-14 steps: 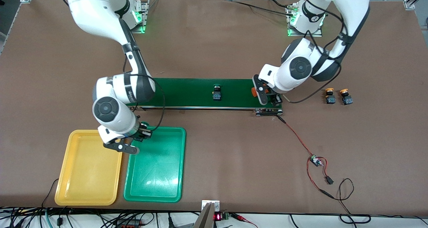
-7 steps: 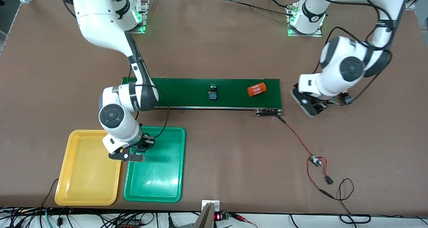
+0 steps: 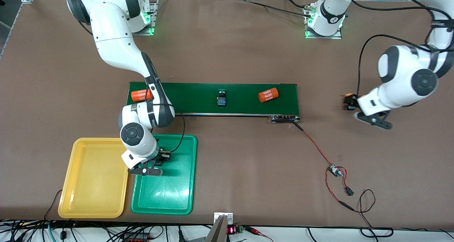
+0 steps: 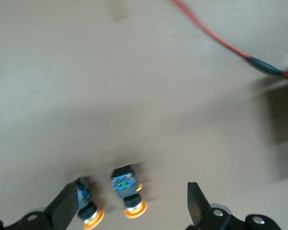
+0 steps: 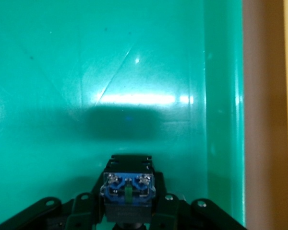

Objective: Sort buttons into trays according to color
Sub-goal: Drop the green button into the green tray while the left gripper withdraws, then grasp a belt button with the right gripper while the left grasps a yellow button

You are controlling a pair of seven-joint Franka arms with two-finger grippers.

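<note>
I see both trays empty: my right gripper [image 5: 127,211] fingers hold a green-capped black push-button [image 5: 127,190] over the shallow green plastic tray [image 3: 177,199]; left gripper [image 4: 129,211] fingers wide over two yellow-capped buttons [image 4: 127,189].

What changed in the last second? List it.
The right gripper carried its green button farther over the green tray. The left gripper left the conveyor belt, its orange 4680 cylinder now lying there, and swung over the two yellow buttons, jaws open. The belt's green button and that cylinder drifted toward the right arm's end. The yellow tray and green tray stayed.
</note>
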